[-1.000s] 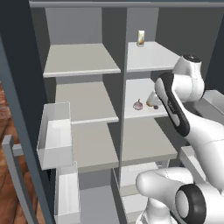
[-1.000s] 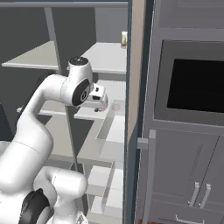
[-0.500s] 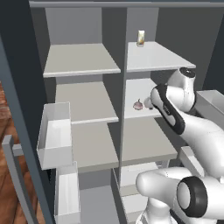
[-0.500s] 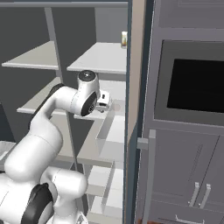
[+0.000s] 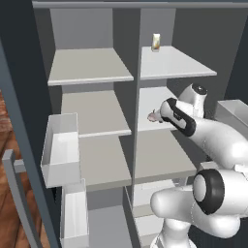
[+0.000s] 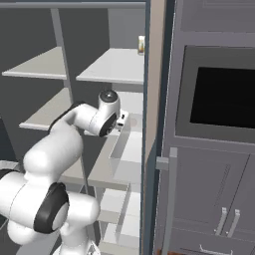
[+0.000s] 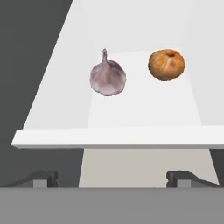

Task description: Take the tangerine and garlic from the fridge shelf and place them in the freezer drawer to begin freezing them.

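So the arm has swung its hand in toward the middle right fridge shelf [image 7: 109, 136] over the last second; a second ago the wrist sat higher and further back from it, now it's dropped down and pushed in closer. The gripper [image 7: 111, 178] is spread wide with nothing between its fingertips [image 7: 43, 178], lined up just short of the shelf's front edge. On that shelf sits the garlic [image 7: 108, 77], stem up, with the tangerine [image 7: 166, 64] near it and a touch further back; the two aren't touching. In the left base view you can just spot the garlic [image 5: 154, 116] peeking out beside the arm, and the carton [image 5: 156, 41] on the shelf above hasn't budged. My read: this is the approach for the first pick, nothing grabbed yet, so the task is barely started. The garlic looks like the closer target. Can't make out the freezer drawer from here.
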